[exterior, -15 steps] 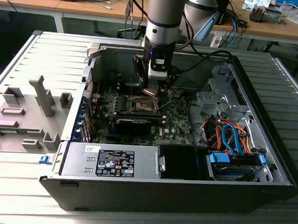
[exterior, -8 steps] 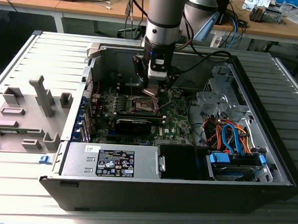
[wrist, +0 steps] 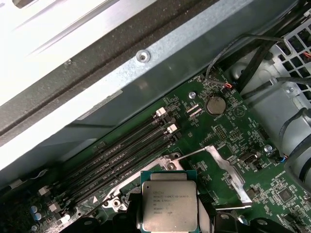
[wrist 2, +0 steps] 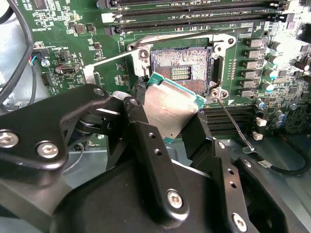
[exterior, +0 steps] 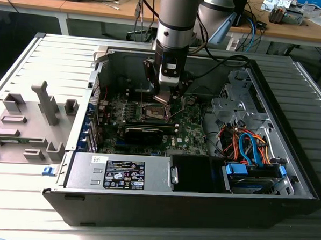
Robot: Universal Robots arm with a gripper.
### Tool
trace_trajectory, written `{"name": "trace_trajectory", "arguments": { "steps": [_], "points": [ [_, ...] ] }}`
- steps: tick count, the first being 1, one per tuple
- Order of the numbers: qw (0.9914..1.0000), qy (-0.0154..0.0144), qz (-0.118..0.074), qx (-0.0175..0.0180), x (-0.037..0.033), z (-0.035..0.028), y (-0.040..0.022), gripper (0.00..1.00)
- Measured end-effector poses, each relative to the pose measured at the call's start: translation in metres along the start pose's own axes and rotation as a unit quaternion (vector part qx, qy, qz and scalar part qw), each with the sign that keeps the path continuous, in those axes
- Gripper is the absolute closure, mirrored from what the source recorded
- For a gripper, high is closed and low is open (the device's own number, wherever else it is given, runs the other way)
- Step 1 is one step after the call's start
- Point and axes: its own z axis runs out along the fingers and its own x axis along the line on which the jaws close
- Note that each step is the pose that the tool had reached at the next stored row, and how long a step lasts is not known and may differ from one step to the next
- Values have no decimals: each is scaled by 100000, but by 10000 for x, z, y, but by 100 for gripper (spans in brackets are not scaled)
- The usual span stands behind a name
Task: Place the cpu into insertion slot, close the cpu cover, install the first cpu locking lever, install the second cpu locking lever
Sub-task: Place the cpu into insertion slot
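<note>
My gripper (wrist 2: pixel 170 112) is shut on the cpu (wrist 2: pixel 167 102), a flat square chip with a silver-grey top and a green rim, held by two opposite edges between black fingers (wrist 2: pixel 141 131). The chip hangs tilted just above the near edge of the insertion slot (wrist 2: pixel 182 65), whose brownish-gold pin field lies bare. In the first wrist view the cpu (wrist: pixel 169 206) faces the camera. Two thin locking levers (wrist 2: pixel 114 59) (wrist 2: pixel 235 126) stick out from the socket, unlatched. The cpu cover is swung open. In the exterior view the gripper (exterior: pixel 164 97) hovers over the insertion slot (exterior: pixel 153 113).
The green motherboard (exterior: pixel 189 132) lies inside an open computer case (exterior: pixel 287 159). Long black memory slots (wrist 2: pixel 194 12) flank the socket. A power supply box (exterior: pixel 120 174) sits at the front, with coloured cables (exterior: pixel 250 146) toward the exterior view's right.
</note>
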Motion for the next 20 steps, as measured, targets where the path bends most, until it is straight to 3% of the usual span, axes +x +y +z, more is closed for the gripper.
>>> {"name": "trace_trajectory", "arguments": {
  "steps": [20],
  "points": [
    [99990, -18, 1404, -19, 0, 7, 0, 45]
  ]
}}
